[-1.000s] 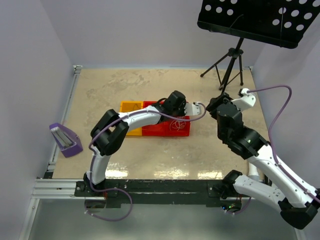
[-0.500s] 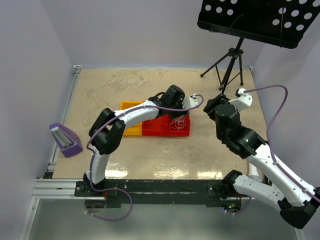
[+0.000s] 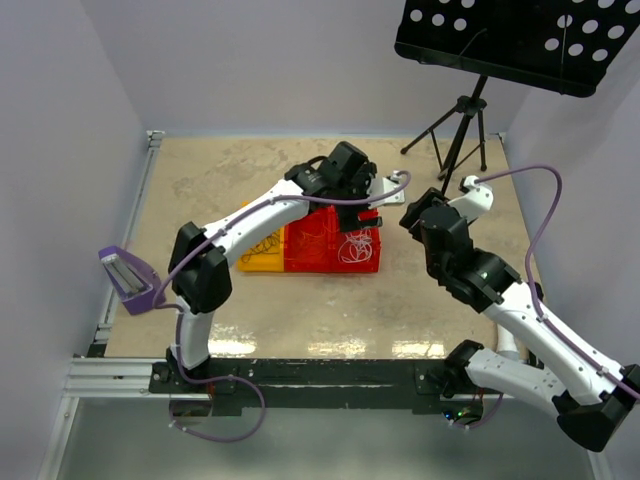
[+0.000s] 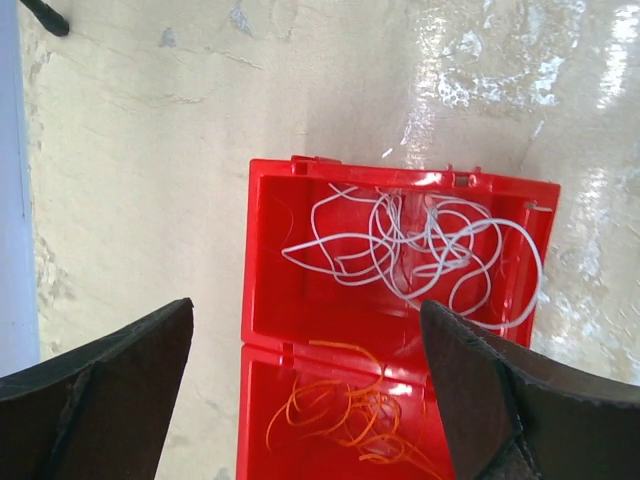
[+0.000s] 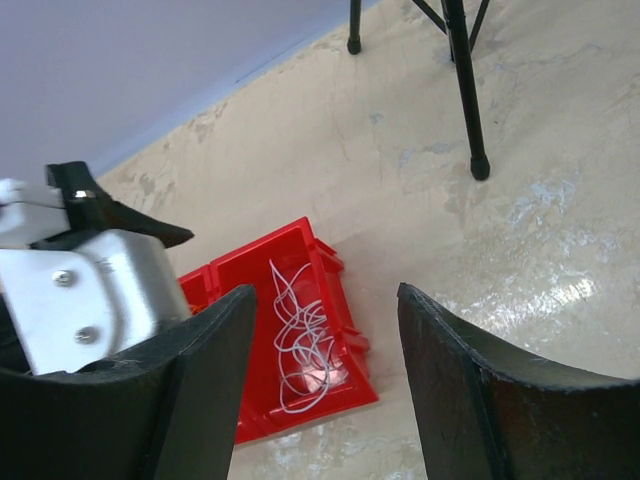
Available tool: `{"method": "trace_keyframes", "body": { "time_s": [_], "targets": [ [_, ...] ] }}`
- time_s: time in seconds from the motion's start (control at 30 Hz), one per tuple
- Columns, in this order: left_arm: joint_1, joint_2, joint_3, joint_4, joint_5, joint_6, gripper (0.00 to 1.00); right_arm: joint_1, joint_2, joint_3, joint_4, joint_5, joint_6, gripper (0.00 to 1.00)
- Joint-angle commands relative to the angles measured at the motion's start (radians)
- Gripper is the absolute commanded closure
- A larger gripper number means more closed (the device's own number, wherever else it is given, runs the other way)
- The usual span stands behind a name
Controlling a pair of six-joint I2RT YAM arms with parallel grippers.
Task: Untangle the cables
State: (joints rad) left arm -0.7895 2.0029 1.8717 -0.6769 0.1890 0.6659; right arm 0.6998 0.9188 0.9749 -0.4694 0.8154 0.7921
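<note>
Surface [image 3: 200,180]: beige and mottled, with everything sitting mid to far side.

Music stand [image 3: 520,40]: black perforated tray at the far right. Its tripod feet are on the surface, well apart from the bins.

Left arm [image 3: 250,225]: stretches diagonally over the bins. Left gripper [image 4: 307,305] hangs above the red bin with jaws spread wide and nothing in them.

Right arm [image 3: 500,290]: bent inward. Right gripper [image 5: 325,290] is over bare surface just to the right of the red bin, jaws apart and empty.

Red bin [image 3: 315,245]: two compartments, long axis left-right in the top view, flat on the surface.

Yellow bin [image 3: 262,262]: butts against the red bin's left side. There's a dark squiggle inside, too small to tell what it is.

Purple holder [image 3: 130,280]: at the left edge, well apart from the bins.

White cables [image 4: 400,250]: a loose looped tangle in the red bin's right-end compartment. From the left wrist it spreads across the compartment's width. From the right wrist its long axis runs from the far wall to the near corner. The loops point in no single direction.

Orange cables [image 4: 340,410]: a small flat coil in the next compartment. The divider keeps it apart from the white tangle.
</note>
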Motion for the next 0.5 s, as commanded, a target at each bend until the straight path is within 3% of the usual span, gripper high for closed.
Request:
{"method": "trace_keyframes", "body": {
  "time_s": [0.0,0.17,0.3,0.47],
  "targets": [
    [0.045,-0.059,0.076,-0.147,0.047,0.006,0.0,-0.005,0.0,0.048,-0.021,-0.009,0.01,0.36],
    [0.169,-0.056,0.237,-0.203,0.124,-0.147,0.0,-0.005,0.017,0.05,-0.005,-0.057,-0.022,0.34],
    [0.254,-0.104,0.222,-0.219,0.072,-0.287,0.0,-0.006,0.077,0.053,0.032,-0.143,-0.068,0.29],
    [0.318,-0.188,0.135,-0.225,-0.032,-0.434,0.0,-0.01,0.077,0.044,0.173,-0.271,-0.161,0.05]
  ]
}}
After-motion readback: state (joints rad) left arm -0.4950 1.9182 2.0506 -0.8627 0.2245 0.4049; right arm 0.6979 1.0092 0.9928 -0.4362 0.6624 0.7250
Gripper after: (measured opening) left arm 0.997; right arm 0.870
